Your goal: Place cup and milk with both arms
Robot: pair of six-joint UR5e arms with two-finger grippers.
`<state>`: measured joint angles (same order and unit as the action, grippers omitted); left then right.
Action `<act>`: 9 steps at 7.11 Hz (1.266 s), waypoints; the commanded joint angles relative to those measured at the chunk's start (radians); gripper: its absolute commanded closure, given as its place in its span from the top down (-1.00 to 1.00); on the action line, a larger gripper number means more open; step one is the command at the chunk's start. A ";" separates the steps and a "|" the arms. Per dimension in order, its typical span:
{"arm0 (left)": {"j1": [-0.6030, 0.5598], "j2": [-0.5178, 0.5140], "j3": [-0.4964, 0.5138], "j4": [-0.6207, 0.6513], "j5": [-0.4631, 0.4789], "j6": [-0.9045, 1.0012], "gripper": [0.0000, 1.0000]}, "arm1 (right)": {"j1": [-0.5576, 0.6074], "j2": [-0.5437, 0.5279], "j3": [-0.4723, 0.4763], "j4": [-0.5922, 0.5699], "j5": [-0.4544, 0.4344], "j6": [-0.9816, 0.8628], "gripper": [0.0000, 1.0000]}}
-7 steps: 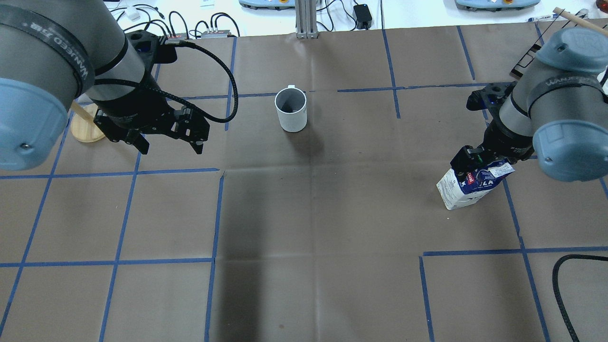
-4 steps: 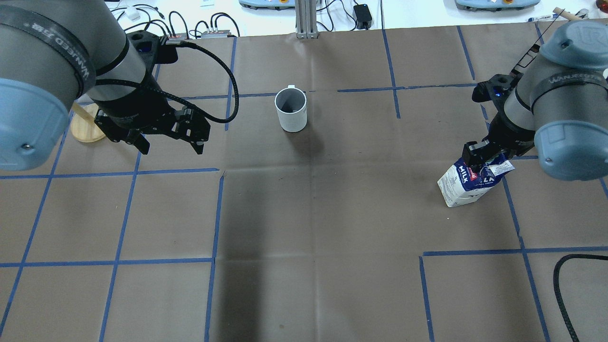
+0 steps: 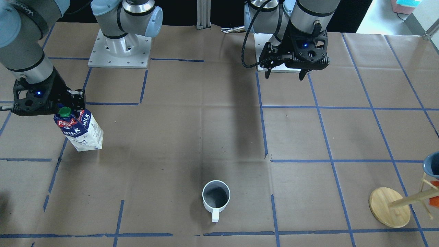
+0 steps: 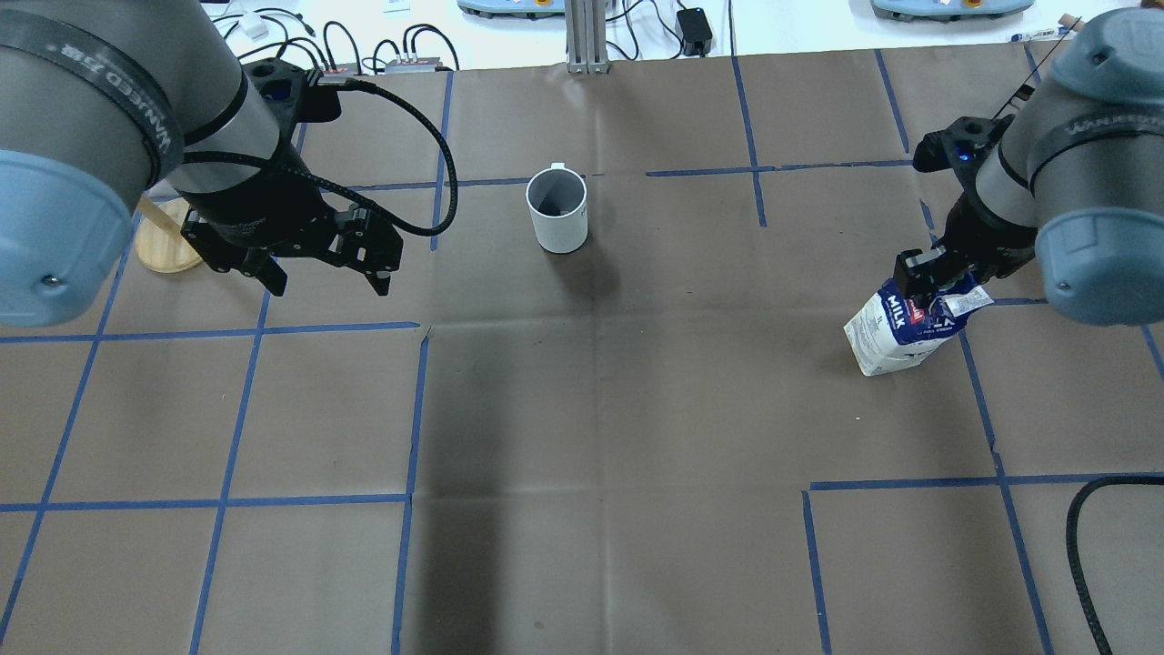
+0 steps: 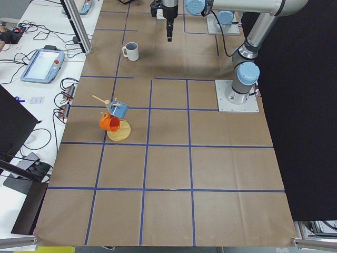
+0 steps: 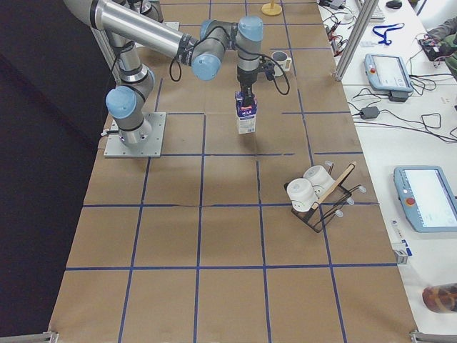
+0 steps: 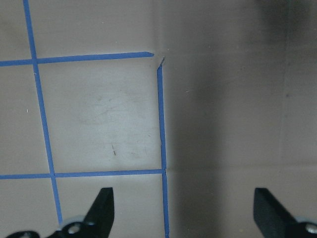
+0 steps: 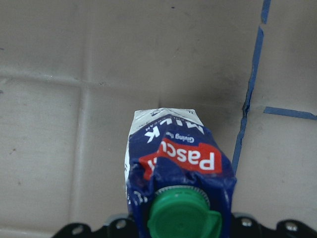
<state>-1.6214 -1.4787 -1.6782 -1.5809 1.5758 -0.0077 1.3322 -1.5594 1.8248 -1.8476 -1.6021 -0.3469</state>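
Observation:
The white cup (image 4: pixel 556 211) stands upright at the far middle of the table, its handle pointing away from the robot; it also shows in the front view (image 3: pixel 215 196). My left gripper (image 4: pixel 327 284) is open and empty, hovering to the cup's left and well apart from it, over bare paper in its wrist view (image 7: pixel 183 208). My right gripper (image 4: pixel 928 287) is shut on the gable top of the blue and white milk carton (image 4: pixel 900 329), near its green cap (image 8: pixel 181 218). The carton (image 3: pixel 80 132) hangs tilted; I cannot tell whether its base touches the table.
A wooden mug stand (image 3: pixel 389 207) with a blue and an orange mug stands at the far left (image 5: pixel 118 132). A black rack with two white cups (image 6: pixel 314 196) sits at the table's right end. A black cable (image 4: pixel 1082 546) loops at the near right. Blue tape lines grid the brown paper.
My right gripper has carried the milk carton away from the robot, toward the far side of the table. The left arm and the cup have not moved.

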 commanded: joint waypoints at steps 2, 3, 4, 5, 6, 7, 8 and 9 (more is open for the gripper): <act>0.002 0.000 0.000 0.001 0.000 0.000 0.99 | 0.019 0.047 -0.181 0.163 0.008 0.081 -0.08; 0.002 0.000 0.000 -0.001 0.000 0.000 0.99 | 0.062 0.065 -0.229 0.192 0.005 0.139 -0.07; 0.002 0.000 0.000 -0.001 0.000 0.000 0.99 | 0.129 0.100 -0.292 0.215 -0.001 0.223 -0.07; 0.003 0.000 0.000 -0.001 0.001 0.002 0.99 | 0.201 0.160 -0.391 0.256 -0.006 0.297 -0.07; 0.003 0.000 0.000 -0.001 0.001 0.002 0.99 | 0.249 0.242 -0.504 0.305 -0.003 0.383 -0.07; 0.003 0.000 0.000 -0.001 0.001 0.002 0.99 | 0.296 0.342 -0.627 0.332 -0.002 0.420 -0.07; 0.003 0.000 0.000 -0.001 0.001 0.002 0.99 | 0.342 0.436 -0.735 0.337 -0.002 0.455 -0.07; 0.003 0.000 0.000 -0.001 0.001 0.002 0.99 | 0.384 0.525 -0.831 0.337 0.004 0.470 -0.07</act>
<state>-1.6184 -1.4788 -1.6782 -1.5815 1.5769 -0.0062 1.6592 -1.1525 1.1265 -1.5186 -1.6032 0.0902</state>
